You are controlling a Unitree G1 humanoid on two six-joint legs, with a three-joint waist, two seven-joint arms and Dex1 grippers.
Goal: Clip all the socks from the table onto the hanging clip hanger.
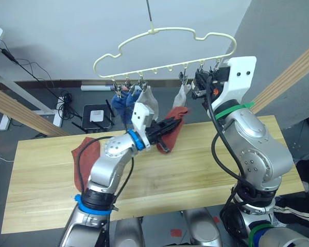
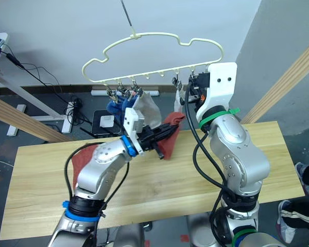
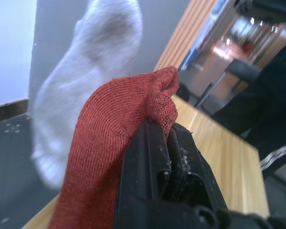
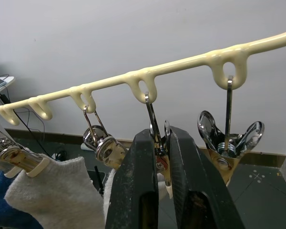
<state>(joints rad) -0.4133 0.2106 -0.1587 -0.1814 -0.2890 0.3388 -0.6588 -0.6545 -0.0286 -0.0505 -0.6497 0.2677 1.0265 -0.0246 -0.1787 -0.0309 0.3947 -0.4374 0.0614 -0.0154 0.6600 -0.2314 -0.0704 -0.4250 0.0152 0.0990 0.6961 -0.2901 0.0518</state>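
A cream clip hanger (image 1: 167,30) hangs above the far edge of the table (image 1: 195,170). On its left clips hang blue socks (image 1: 124,103) and a grey sock (image 1: 147,100), with another grey sock (image 1: 181,95) further right. My left gripper (image 1: 170,125) is raised over the table, shut on a rust-red sock (image 3: 114,143) just below the hanger's row of clips. My right gripper (image 4: 157,136) is up at the hanger, shut on a silver clip (image 4: 156,121) beside that grey sock. A second rust-red sock (image 1: 85,154) lies on the table at the left.
Slanted wooden poles stand at the left (image 1: 20,110) and at the right (image 1: 288,74). An unused clip (image 4: 229,138) hangs beside the one I grip. Cables and a black box (image 1: 98,116) lie on the floor behind the table.
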